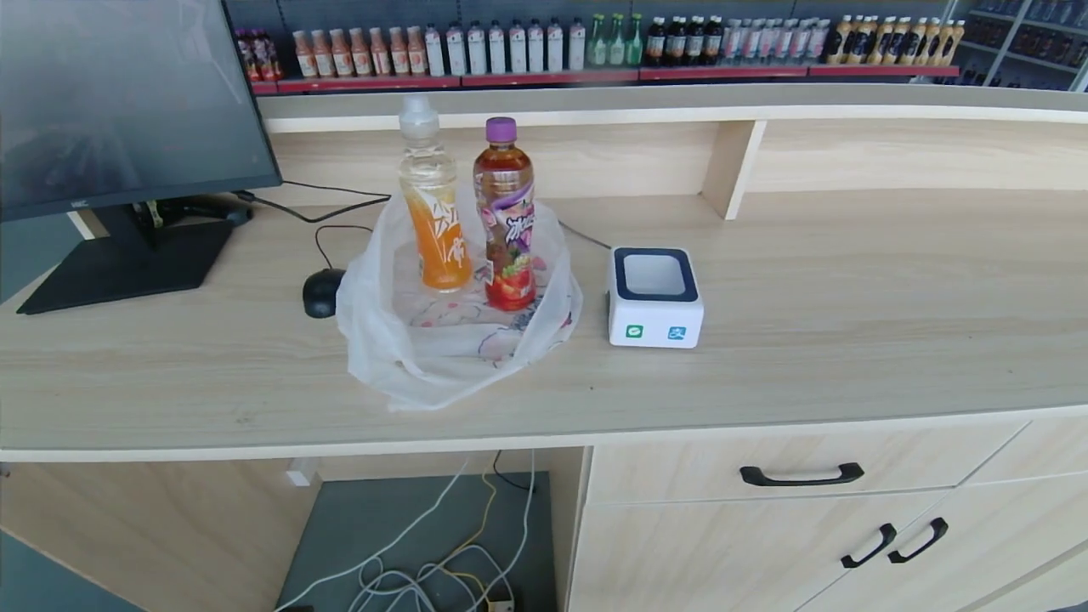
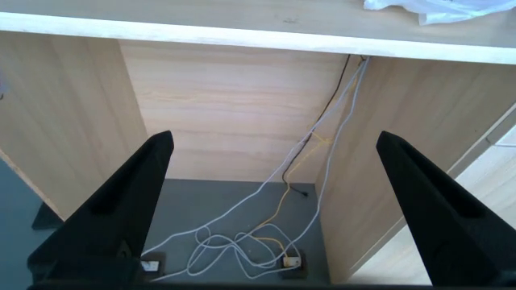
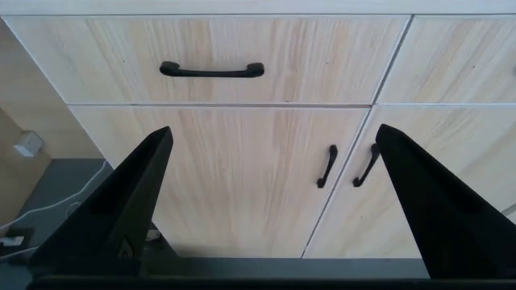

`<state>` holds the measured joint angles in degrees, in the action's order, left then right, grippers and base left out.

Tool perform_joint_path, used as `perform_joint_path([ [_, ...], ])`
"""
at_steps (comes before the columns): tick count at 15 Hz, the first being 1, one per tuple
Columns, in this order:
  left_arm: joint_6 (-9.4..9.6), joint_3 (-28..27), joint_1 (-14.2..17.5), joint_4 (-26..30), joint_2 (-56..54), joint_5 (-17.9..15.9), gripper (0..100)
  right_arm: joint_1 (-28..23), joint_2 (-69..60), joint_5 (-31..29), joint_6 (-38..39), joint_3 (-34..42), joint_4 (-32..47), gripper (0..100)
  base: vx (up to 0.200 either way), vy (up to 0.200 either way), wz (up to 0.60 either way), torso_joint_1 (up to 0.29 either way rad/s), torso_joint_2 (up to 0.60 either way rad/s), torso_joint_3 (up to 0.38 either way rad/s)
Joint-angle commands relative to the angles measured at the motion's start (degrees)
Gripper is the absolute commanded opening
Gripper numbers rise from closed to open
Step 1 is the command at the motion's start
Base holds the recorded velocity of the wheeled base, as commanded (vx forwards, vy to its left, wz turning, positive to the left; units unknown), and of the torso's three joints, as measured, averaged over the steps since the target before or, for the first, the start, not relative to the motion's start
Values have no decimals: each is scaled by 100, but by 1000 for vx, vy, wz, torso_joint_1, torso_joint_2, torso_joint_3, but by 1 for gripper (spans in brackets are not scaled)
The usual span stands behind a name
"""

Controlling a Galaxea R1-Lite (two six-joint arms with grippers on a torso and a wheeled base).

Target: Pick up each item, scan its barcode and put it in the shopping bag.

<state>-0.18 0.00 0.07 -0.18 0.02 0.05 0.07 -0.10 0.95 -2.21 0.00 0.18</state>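
Bottles (image 1: pixel 507 221) upright in crinkly translucent shopping bag (image 1: pixel 374 333) on woodgrain counter (image 1: pixel 850 340)

Left claw (image 2: pixel 274 137), matte black, two broad wedge-shaped fingers (image 2: pixel 121 217) tapering to tips, right claw (image 3: pixel 274 133) alike

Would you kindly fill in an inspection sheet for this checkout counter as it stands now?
Surface: wooden counter, no spills seen.
Job's things: orange bottle and red bottle upright inside the open shopping bag; white scanner box beside the bag.
Clutter: mouse, monitor.
Hands: left hand open, facing the gap under the counter; right hand open, facing the drawer fronts.
Cables: loose cables on the floor below; black cable on the counter behind the bag.
Surroundings: shelves of bottles behind.
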Motion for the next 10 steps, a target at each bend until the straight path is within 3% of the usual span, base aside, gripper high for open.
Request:
perform_joint_path([
  [1,1,0,1,1,-2,4,100,1,10,2,1,0,-1,100,0,-200,0,2,-7,-2],
  [4,1,0,1,9,-2,4,100,1,10,2,1,0,-9,100,0,-200,0,1,5,1],
  [10,9,0,1,18,-2,4,100,1,10,2,10,0,-1,100,0,0,0,0,0,0],
])
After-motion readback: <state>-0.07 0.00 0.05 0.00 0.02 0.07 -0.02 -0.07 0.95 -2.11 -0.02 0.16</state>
